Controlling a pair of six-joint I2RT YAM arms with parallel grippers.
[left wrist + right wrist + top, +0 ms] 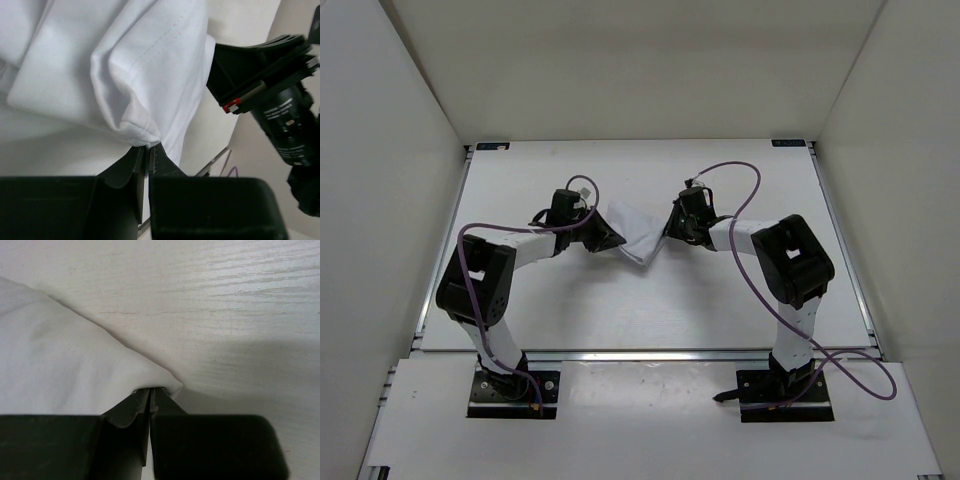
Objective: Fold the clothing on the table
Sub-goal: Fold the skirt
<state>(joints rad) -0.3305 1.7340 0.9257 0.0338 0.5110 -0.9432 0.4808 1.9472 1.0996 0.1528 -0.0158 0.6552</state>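
Left fingers (155,159): pinched on clothing (634,238) hem, at its 9 o'clock.
Right fingers (159,396): clamped on clothing corner, 3 o'clock.
Clothing: bunched, middle of bench (650,300).

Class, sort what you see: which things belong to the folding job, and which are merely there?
Job: clothing, table, left gripper and right gripper, both pinching the clothing.
Merely there: purple cables, base plates, white walls.

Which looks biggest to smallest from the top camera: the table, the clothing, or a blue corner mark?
1. table, by far the largest
2. clothing, a small bunch mid-table
3. blue corner mark, a tiny strip at the far right corner
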